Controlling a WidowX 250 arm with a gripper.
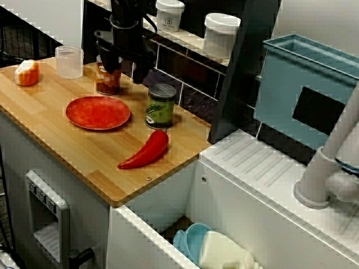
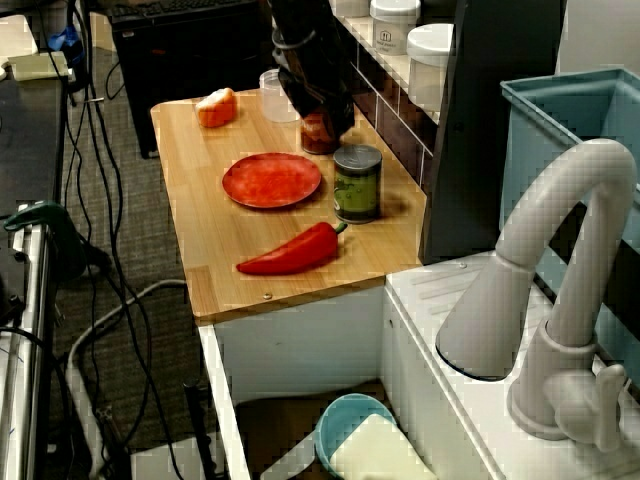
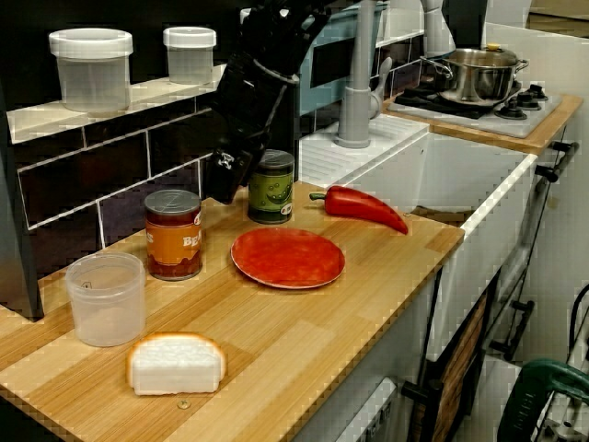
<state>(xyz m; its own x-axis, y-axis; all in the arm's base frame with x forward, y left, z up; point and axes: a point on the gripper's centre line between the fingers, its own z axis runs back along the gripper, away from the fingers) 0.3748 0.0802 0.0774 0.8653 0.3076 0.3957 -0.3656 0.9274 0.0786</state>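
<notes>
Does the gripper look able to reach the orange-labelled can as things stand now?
Probably yes. The gripper hangs right beside the orange-labelled can, with nothing visible between them. The green can stands on its other side, out of the way.

You have a black gripper [image 3: 221,180], an orange-labelled can [image 3: 173,241] with a silver lid, a green-labelled can [image 3: 271,189], a mottled red plate [image 3: 287,257], a glossy red pepper [image 3: 361,206] and a pale, wood-grained bench [image 3: 304,354].

Bulky, boxy arm [image 3: 262,83], black all over, slightly glossy.
</notes>
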